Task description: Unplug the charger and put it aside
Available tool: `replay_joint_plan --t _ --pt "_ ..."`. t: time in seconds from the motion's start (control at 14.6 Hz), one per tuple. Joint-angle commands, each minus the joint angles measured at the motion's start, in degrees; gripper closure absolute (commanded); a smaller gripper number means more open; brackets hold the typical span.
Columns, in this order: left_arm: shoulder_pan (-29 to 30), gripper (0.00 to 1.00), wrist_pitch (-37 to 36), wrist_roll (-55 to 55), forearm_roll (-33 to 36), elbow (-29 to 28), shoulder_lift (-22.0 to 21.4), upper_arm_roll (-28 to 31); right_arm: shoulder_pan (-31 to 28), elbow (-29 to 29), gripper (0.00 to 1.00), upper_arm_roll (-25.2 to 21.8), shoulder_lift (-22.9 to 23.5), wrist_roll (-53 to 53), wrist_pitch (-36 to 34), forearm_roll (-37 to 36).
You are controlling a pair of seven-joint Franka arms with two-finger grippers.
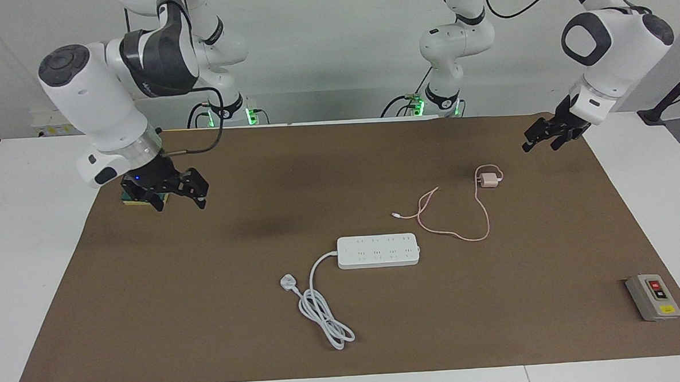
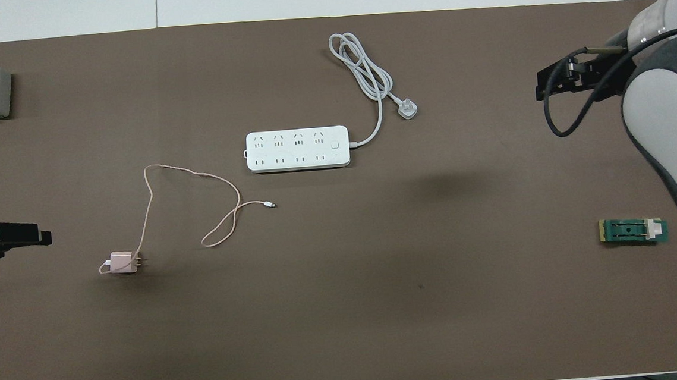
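Since the charger (image 1: 489, 179) lies loose on the mat (image 1: 208, 334) with its prongs bare, well apart from the strip (image 1: 378, 251), the unplugging looks done and the placing aside too. With the strip as landmark: the charger sits nearer the robots than the strip and toward the left arm's end, and its cable (image 1: 462, 231) loops back until its free tip lies near the strip without touching it. No socket on the strip holds anything. The strip's own cord (image 1: 322, 306) coils farther from the robots, ending in a white plug (image 1: 287, 282).

Neither gripper holds anything. The left gripper (image 1: 547, 136) hangs in the air toward the left arm's end from the strip, past the charger, its fingers wide apart. The right gripper (image 1: 176, 192) hangs toward the right arm's end, farther from the robots than a small green block (image 2: 633, 231), fingers spread.

By my reading, the step in hand is the close of the task: both arms wait clear of the work. Nothing more seems called for beyond parking the arms; if the charger must go farther off, the left gripper is the closer one, and would need to drop onto the cube rather than the thin cable.

A grey switch box (image 1: 653, 297) sits at the mat's corner, farther from the robots than the strip.
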Motion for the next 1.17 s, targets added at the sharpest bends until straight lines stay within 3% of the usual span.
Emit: replay_joint_plan --t 0.0,0.41,0.75,0.96,1.1 --pt "-0.99 0.00 -6.67 -8.77 4.26 7.22 0.51 -1.46 -1.47 -0.80 0.00 0.66 -4.51 -4.77 -4.72 -2.33" --pt "-2.57 0.00 -17.04 -9.94 10.05 19.26 0.86 -3.40 -4.46 -0.89 0.00 1.01 -9.44 -11.00 -10.18 -3.03" --pt "-2.84 0.00 -18.98 -9.59 11.04 21.65 1.82 -4.02 -7.62 -2.82 0.00 1.45 -13.31 -14.79 -13.79 -4.08" --pt "-4.15 0.00 -23.54 -9.59 10.86 26.91 4.89 -4.55 -11.13 -2.82 0.00 5.48 -13.84 -15.67 -13.79 -5.58" --pt "-5.21 0.00 -22.95 -9.59 9.90 27.10 4.99 -4.55 -11.84 -2.82 0.00 6.64 -13.84 -15.32 -13.87 -5.58"
